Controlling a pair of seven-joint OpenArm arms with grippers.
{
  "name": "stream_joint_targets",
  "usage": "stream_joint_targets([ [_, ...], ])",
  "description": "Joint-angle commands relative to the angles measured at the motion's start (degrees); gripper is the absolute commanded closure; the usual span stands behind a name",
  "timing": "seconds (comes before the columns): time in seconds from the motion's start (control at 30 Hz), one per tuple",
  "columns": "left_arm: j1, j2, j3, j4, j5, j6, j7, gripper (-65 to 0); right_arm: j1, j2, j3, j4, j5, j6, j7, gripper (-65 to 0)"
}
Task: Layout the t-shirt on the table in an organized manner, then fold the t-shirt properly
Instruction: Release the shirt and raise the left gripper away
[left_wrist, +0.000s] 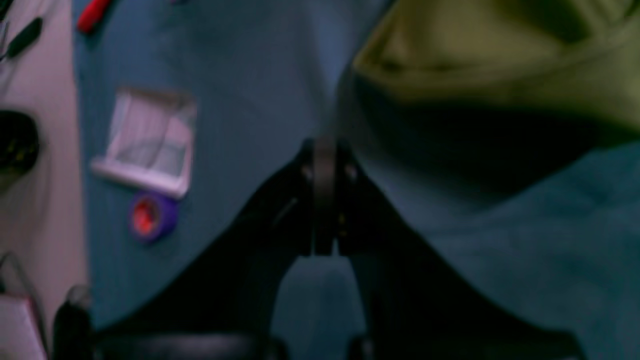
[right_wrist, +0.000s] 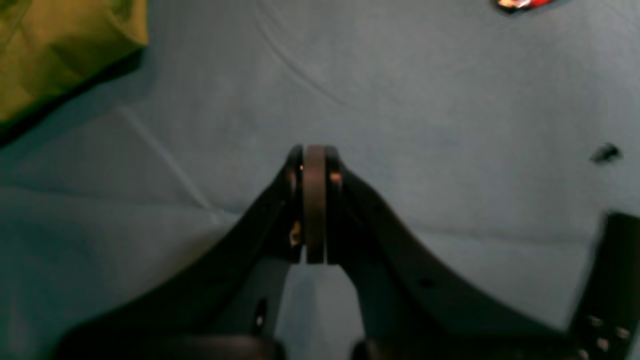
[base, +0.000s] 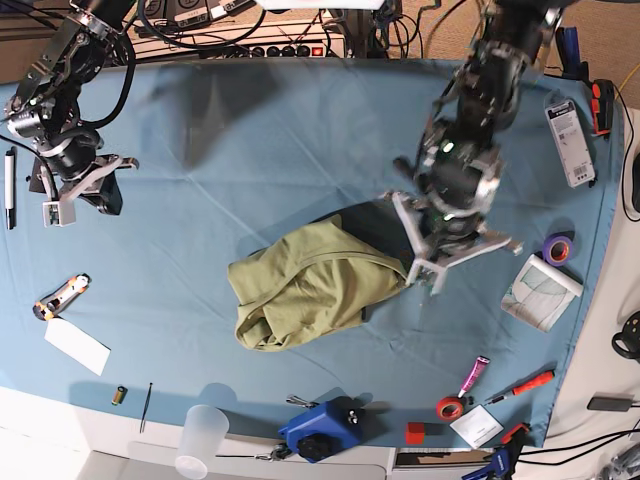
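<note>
T-shirt (base: 300, 285), olive green, lies crumpled in a loose heap just below the middle of the base view, on the table (base: 260, 140), whose teal cloth fills most of that frame. The shirt is bunched and folded over itself, not spread flat. It shows again at the upper right of the left wrist view and at the upper left corner of the right wrist view.

Left gripper (base: 432, 272) hangs at centre right of the base view, just beside the shirt's right edge; its fingers are pressed together and hold nothing. It does not touch the cloth. Right gripper (base: 58, 212) sits at the far left of the base view, well apart from the shirt, fingers also together and empty, over bare teal cloth.

Smaller things: a blue tool (base: 322, 428) at the bottom centre, a clear cup (base: 200, 438) at the lower left, a white packet (base: 540, 290) at the right edge with a purple tape roll (base: 558, 247) just above it, and a red-handled screwdriver (base: 520, 386) at the lower right.
</note>
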Motion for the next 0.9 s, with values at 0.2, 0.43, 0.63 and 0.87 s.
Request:
stream_joint_targets([
  [0.2,9.3,-1.2,-14.5,11.7,-5.2,2.3,-6.8,0.0,0.6,1.0,0.3,0.9,6.9,0.1,-1.1,0.0],
  [0.43,17.9,-1.2,-26.8,15.2,-9.7,-1.1,-8.9,0.0,0.6,0.9,0.4,1.1,17.1,2.9,-5.9,0.0],
  [0.63,23.8,-1.2,-32.9,15.7,-18.9,-4.2,-9.7,0.0,-0.5,0.9,0.5,2.0,19.1,2.7,-11.1,0.0],
  [0.87,28.1,-1.2,-35.1,15.8,-19.9,-5.6,-9.1,0.0,-6.3,0.9,0.7,12.9,12.4,-1.2,-11.4,0.0],
])
